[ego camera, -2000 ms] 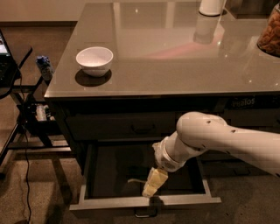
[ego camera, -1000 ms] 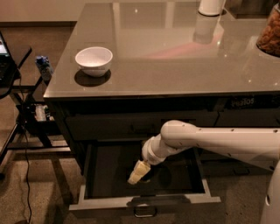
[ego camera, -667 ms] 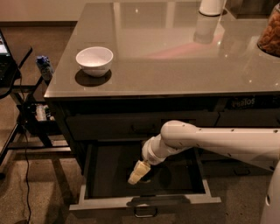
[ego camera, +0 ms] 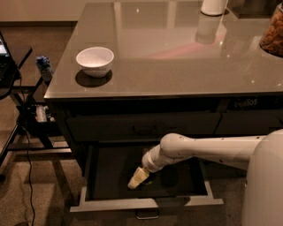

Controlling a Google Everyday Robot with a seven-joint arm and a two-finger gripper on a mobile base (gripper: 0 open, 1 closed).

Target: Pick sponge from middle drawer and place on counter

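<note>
- Gripper (ego camera: pixel 135 181): a pale, cream-coloured tip at the end of the white arm (ego camera: pixel 208 148), below the counter (ego camera: pixel 177 66) and down inside the open middle drawer (ego camera: pixel 146 204). It points down and to the left, close to the dark floor.
- It is wide open; whether it is holding anything cannot be told; only the pale outline shows against the dark drawer.
- Sponge: cannot be made out. No green or yellow shape shows on the counter, and the drawer floor under the counter's front edge is too dark to tell one apart.
- Middle drawer: pulled out from under the counter's front edge, with its grey front panel nearest the camera and a small metal loop handle (ego camera: pixel 147 216) at the centre of the panel.
- Upper drawer (ego camera: pixel 141 126): shut, sitting just under the counter's front edge and above the open one.
- White bowl (ego camera: pixel 94 61): upright on the counter near its front left corner.
- White cylinder (ego camera: pixel 213 6): stands at the counter's far edge, mirrored in the glossy top.
- Jar of brown pieces (ego camera: pixel 272 31): at the counter's right edge, partly cut off.
- Small blue object (ego camera: pixel 43 65): just off the counter's left edge, beside a black side table (ego camera: pixel 11 66).
- Robot body (ego camera: pixel 265 185): large and white, in front of the counter's right end.
</note>
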